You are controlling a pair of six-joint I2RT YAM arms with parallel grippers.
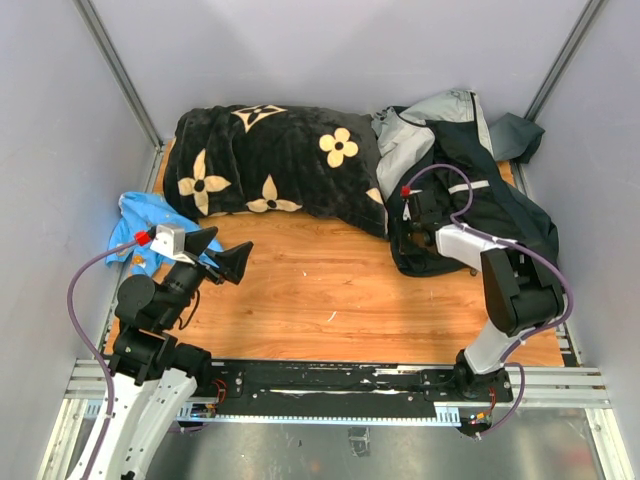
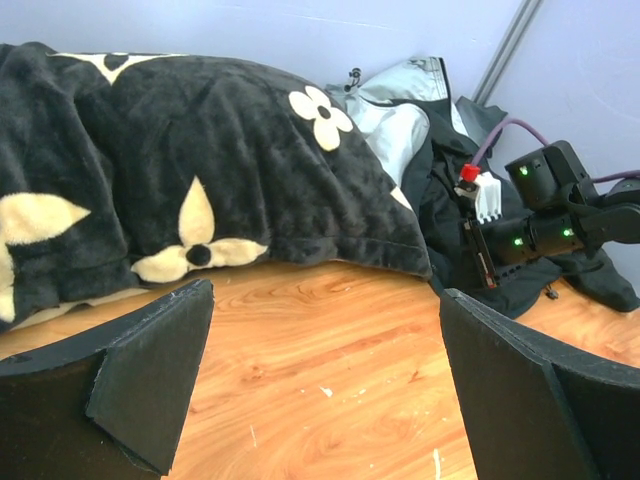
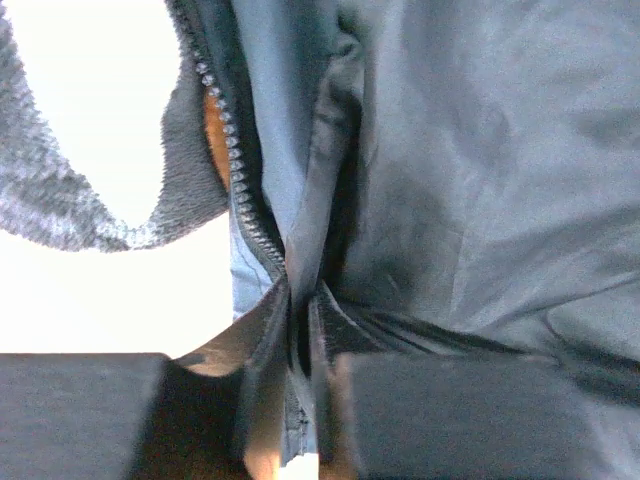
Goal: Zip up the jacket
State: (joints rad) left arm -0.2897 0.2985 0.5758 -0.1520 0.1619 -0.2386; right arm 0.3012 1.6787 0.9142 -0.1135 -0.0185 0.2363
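Both right fingers point(image 3: 440, 412) on jacket point(image 3: 480, 150)

zipper point(image 3: 238, 180) end hidden, jacket point(image 3: 480, 180) cropped

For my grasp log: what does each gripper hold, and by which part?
The right gripper pinches the jacket by a fabric fold beside its zipper. The left gripper holds nothing.

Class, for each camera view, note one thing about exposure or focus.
Top view: even light, table sharp. Left wrist view: blanket crisp, soft shadow under its edge. Right wrist view: background blown out white, jacket close and slightly blurred.
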